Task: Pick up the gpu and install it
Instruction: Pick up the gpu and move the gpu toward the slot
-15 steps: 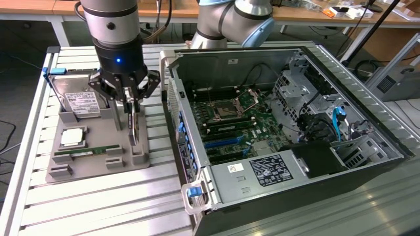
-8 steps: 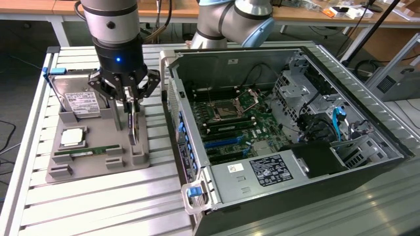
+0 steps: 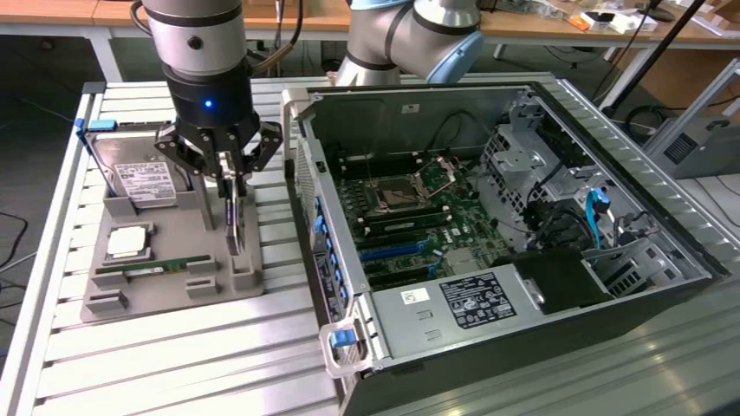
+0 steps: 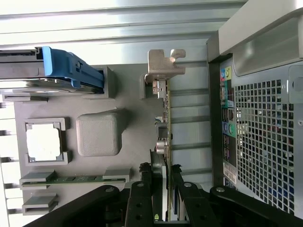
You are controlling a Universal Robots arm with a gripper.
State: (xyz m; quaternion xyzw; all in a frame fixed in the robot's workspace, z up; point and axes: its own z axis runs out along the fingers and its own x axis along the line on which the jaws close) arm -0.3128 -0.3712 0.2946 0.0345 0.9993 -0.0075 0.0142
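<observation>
The claw (image 3: 231, 184) is clamped on the top edge of the gpu (image 3: 236, 230) directly beneath it — card on edge just above the grey holder (image 3: 162, 299), long axis twelve-to-six in the exterior view — open computer case (image 3: 303, 130) at three o'clock.

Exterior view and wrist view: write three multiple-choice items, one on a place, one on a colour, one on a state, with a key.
1. The gpu is: A just above the gray tray; B in the motherboard; C on the floor.
2. The clip on the hard drive is: A red; B blue; C yellow.
3. The computer case is: A closed; B open, inside showing; C upside down.
Key: 1 A, it hangs from the claw; 2 B, blue plastic shows; 3 B, its boards lie bare.
</observation>
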